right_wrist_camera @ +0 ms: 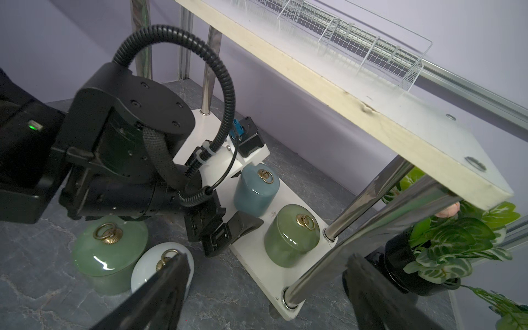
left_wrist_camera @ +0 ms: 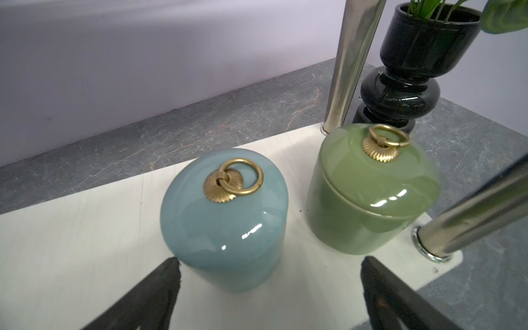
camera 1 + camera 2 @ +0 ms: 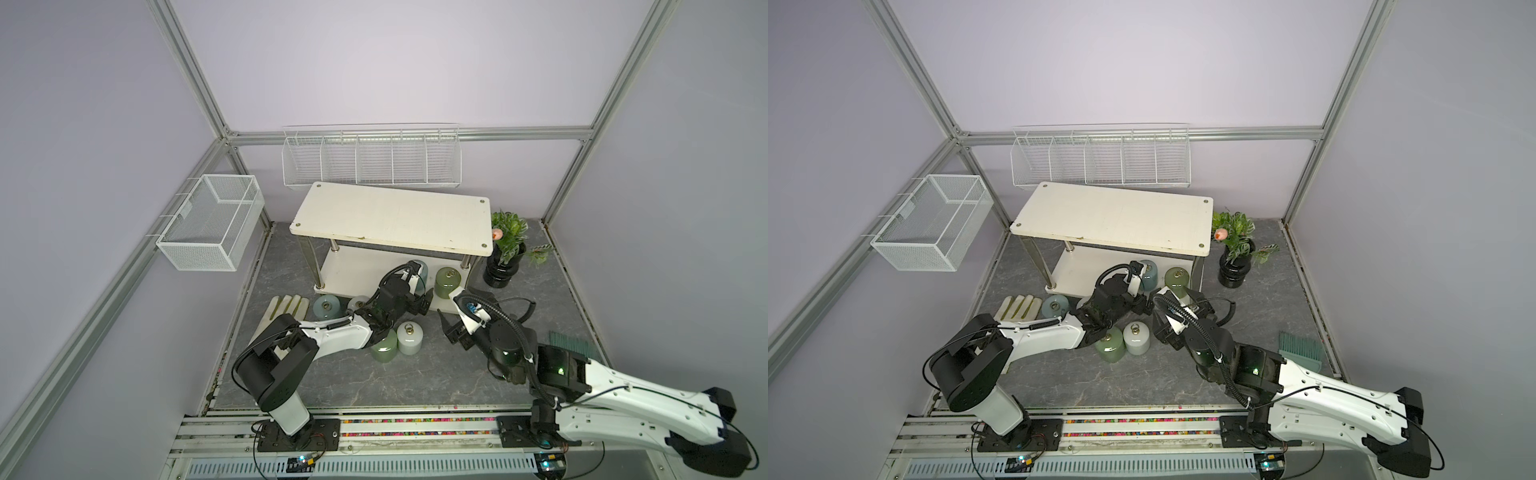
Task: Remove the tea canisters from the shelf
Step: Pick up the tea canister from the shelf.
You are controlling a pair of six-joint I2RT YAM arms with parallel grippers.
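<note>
On the lower board [image 2: 85, 243] of the shelf, toward its right end, two tea canisters remain upright and just beside each other: a blue-grey canister [image 2: 223, 225] and, to its right by the chrome post [image 2: 351, 65], a green canister [image 2: 368, 197]. The left gripper [image 2: 270, 261] hovers at the near edge of that board, jaws wide apart, lined up with the blue-grey canister but not yet around it. The step in hand looks like the reach for the fifth pick. Next it likely must slide farther in under the top board [image 3: 395, 216], close on the body and draw it out nearward without nudging the green neighbour. The right gripper [image 1: 267, 260] sits to the right, jaws apart and empty. Off the shelf, on the grey marbled floor mat [image 3: 374, 382], stand a second green canister [image 3: 384, 349], a white canister [image 3: 409, 338], a second blue-grey canister [image 3: 326, 306] and another white canister [image 3: 357, 302], half hidden by the arm. Cream gloves [image 3: 286, 309] lie left, a black vase [image 3: 500, 270] stands right, and wire baskets [image 3: 370, 162] hang on lilac walls.
</note>
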